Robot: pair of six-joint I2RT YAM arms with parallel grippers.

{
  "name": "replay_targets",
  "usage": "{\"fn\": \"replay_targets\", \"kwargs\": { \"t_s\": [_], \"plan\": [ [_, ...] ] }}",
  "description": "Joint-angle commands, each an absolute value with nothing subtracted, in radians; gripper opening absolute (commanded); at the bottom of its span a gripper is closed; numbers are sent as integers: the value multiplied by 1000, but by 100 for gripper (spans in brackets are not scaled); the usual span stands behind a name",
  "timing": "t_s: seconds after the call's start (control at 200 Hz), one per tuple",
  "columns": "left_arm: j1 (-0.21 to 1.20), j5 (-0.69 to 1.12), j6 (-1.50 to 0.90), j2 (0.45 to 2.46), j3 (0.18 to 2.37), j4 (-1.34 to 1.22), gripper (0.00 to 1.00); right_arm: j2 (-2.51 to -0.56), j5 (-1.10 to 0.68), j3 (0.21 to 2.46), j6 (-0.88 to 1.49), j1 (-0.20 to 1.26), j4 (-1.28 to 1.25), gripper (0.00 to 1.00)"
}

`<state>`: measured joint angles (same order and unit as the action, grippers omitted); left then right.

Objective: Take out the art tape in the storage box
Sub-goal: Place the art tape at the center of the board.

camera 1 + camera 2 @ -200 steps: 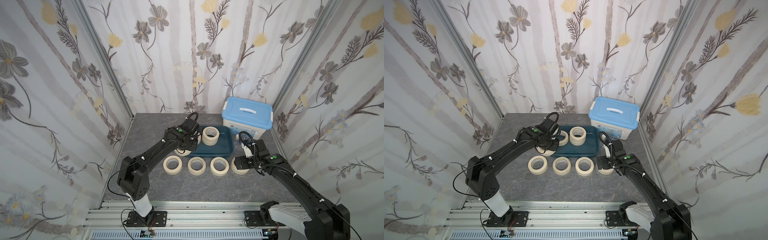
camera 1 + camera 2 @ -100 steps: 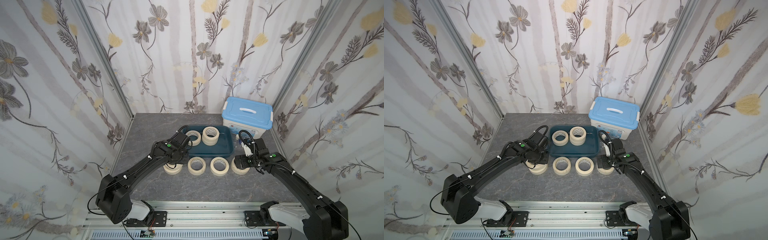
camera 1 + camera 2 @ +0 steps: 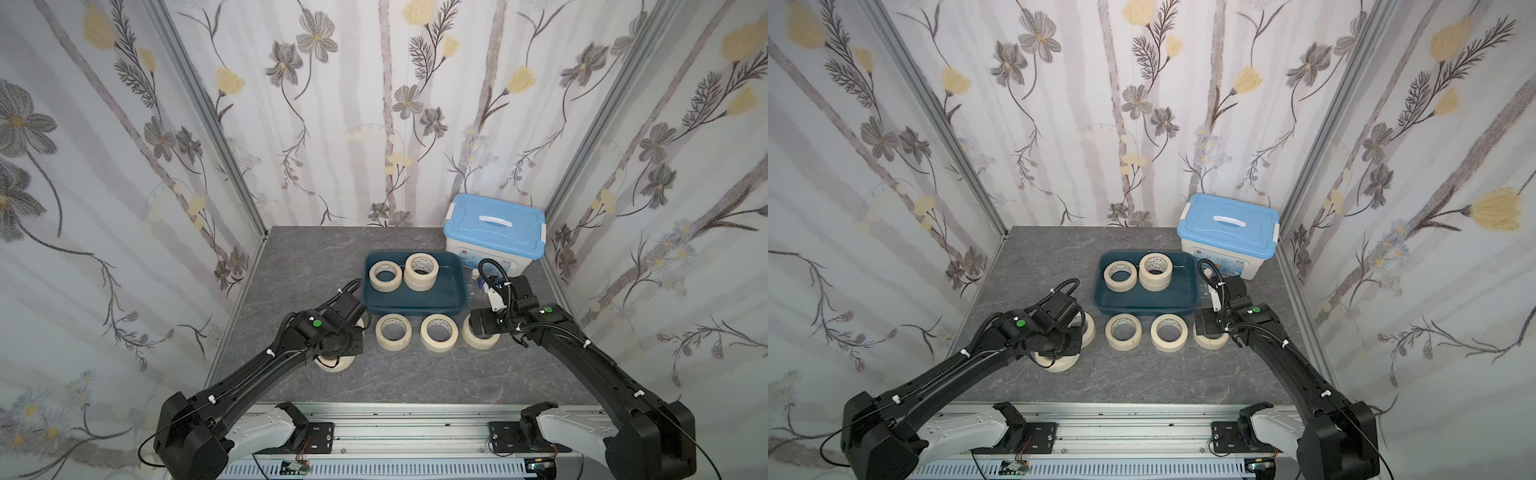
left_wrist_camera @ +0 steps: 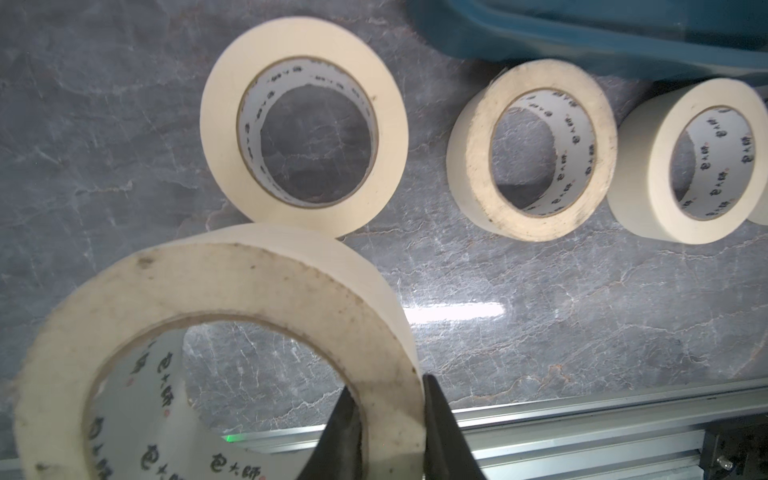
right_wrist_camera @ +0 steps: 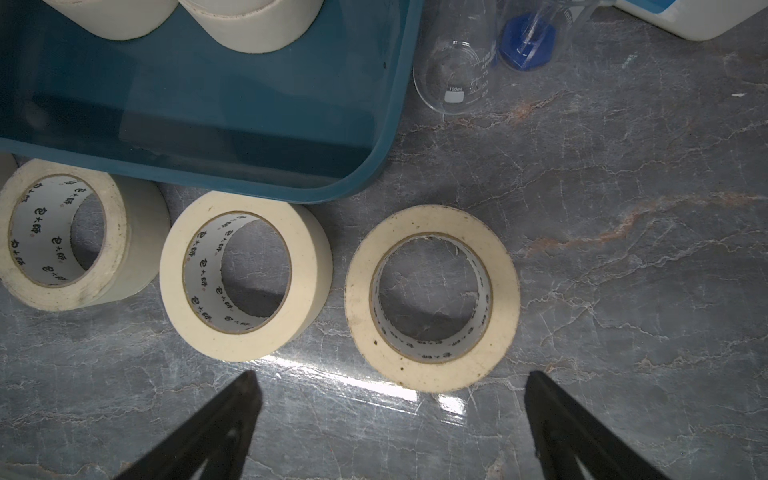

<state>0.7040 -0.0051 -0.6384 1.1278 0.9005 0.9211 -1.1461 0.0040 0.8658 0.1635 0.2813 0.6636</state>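
Note:
The dark teal storage box (image 3: 419, 300) holds a single art tape roll (image 3: 385, 276) and a stack of two rolls (image 3: 421, 270). Several more cream rolls lie in a row on the table in front of it (image 3: 393, 331) (image 3: 439, 332). My left gripper (image 4: 390, 415) is shut on the wall of one roll (image 4: 216, 353), one finger inside the ring and one outside. That roll hangs low at the front left (image 3: 332, 365). My right gripper (image 5: 390, 386) stands open above the rightmost table roll (image 5: 432, 297), not touching it.
A white bin with a light-blue lid (image 3: 494, 232) stands at the back right. A clear glass flask (image 5: 457, 62) and a blue-capped item (image 5: 528, 39) lie between the bin and the box. The metal rail (image 3: 395, 419) runs along the front edge.
My left arm has carried a roll from the storage box out to the front left, past the row of rolls. The right arm has barely moved and stays open.

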Motion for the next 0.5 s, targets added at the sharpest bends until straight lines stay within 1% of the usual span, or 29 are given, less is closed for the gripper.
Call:
{"fn": "replay_targets", "kwargs": {
  "t_s": [0.0, 0.225, 0.5],
  "plan": [
    [707, 12, -710, 1111, 866, 934, 14, -1149, 20, 871, 160, 279, 632, 100],
    [713, 49, -754, 1106, 818, 883, 14, -1143, 20, 870, 160, 276, 631, 100],
    [715, 89, -788, 1145, 746, 788, 14, -1147, 20, 870, 161, 273, 629, 100]
  ]
}}
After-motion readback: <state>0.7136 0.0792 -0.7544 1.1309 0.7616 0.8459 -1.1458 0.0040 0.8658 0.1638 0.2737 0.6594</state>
